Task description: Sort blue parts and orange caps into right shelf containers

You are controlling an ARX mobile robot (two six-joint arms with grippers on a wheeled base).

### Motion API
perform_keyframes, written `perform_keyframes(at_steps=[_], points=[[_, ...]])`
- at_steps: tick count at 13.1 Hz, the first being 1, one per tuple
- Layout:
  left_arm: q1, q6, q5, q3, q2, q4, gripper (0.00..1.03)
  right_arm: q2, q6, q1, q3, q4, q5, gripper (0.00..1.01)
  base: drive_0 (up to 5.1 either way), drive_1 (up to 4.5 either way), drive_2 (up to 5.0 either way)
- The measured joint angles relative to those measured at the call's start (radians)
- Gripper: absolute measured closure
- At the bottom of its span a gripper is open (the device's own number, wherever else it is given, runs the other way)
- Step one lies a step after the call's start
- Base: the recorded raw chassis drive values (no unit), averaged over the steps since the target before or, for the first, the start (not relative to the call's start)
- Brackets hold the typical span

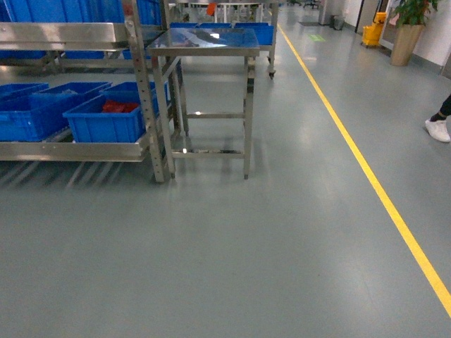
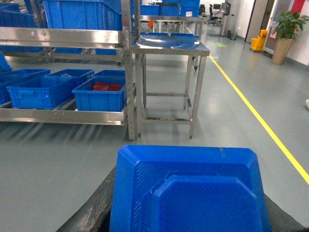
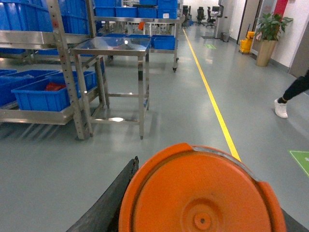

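In the left wrist view a blue part (image 2: pixel 193 179), a flat tray-like moulding with cut corners, fills the bottom, and my left gripper (image 2: pixel 188 220) is shut on it, dark fingers (image 2: pixel 94 205) showing at its side. In the right wrist view my right gripper (image 3: pixel 200 220) is shut on a round orange cap (image 3: pixel 203 188). The stainless shelf (image 1: pixel 70 149) stands ahead to the left, with blue containers (image 1: pixel 106 125) on its low tier; the nearest one holds red-orange pieces (image 1: pixel 118 107). Neither gripper shows in the head view.
A steel table (image 1: pixel 204 42) stands right beside the shelf's upright. A yellow floor line (image 1: pixel 366 169) runs along the right. A person's shoe (image 1: pixel 437 129) is at the right edge; a yellow mop bucket (image 1: pixel 373 32) and a potted plant (image 1: pixel 407 35) stand far back.
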Motion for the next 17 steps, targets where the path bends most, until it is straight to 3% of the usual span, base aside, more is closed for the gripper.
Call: perform_keyframes(at_steps=[17], points=[[0.0,0.0,0.0,0.0,0.0,0.001,0.59,0.0,0.0,0.0,0.0,-0.001,0.0,0.56,0.0,4.13,-4.2]])
